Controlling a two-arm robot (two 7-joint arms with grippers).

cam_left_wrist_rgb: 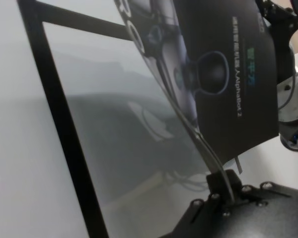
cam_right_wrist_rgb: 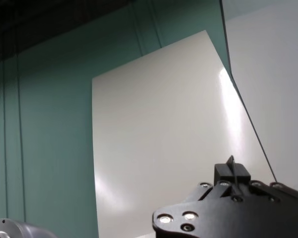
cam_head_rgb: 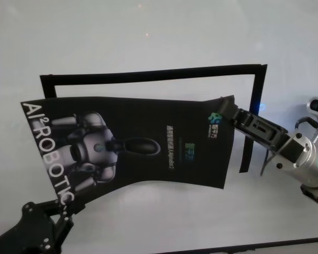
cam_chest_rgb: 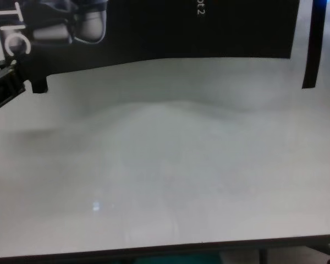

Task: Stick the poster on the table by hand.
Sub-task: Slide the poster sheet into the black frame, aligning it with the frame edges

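The poster (cam_head_rgb: 143, 143) lies across the middle of the head view, held up off the table (cam_head_rgb: 148, 47) with its long axis running left to right and tipping slightly down toward the lower left. Its printed face points up; the white letters run down the left short edge, the robot picture sits in the left half, and the small text and logo sit toward the right end. The sheet sags and curves between its two held corners. The left pincer (cam_head_rgb: 61, 209), in the lower left of the frame, is closed on the poster's lower left corner; the left wrist view shows the sheet's edge nipped between its fingers (cam_left_wrist_rgb: 222, 182). The right pincer (cam_head_rgb: 229, 112), coming in from the right edge, is clamped on the poster's upper right corner. A frame of narrow black strips (cam_head_rgb: 148, 71) lies on the table behind the poster, along the top, left and right; the poster overlaps its left side and sits askew to it.
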